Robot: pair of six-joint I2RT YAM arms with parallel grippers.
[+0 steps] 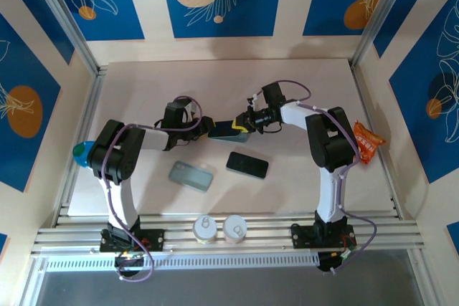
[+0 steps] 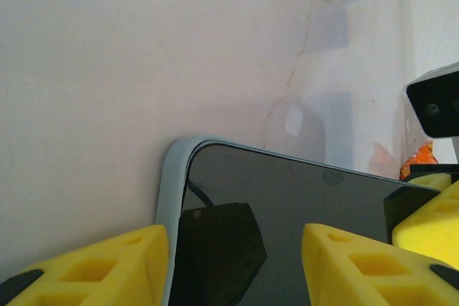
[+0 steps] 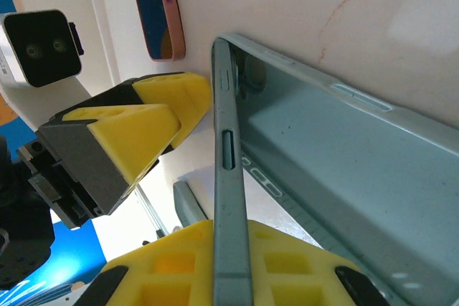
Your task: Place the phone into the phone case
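From above, the left gripper (image 1: 209, 127) and right gripper (image 1: 247, 124) meet mid-table at the pale blue phone case (image 1: 229, 132). On the left wrist, the dark-screened phone (image 2: 301, 206) lies between half-spread yellow fingers (image 2: 107, 266); gripped or not, I can't tell. On the right wrist, narrow jaws pinch the case's thin side wall.

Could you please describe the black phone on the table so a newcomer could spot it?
On the pale table, beyond the two white cups, lie two flat slabs. The black phone is the right one; the left slab is grey-green.
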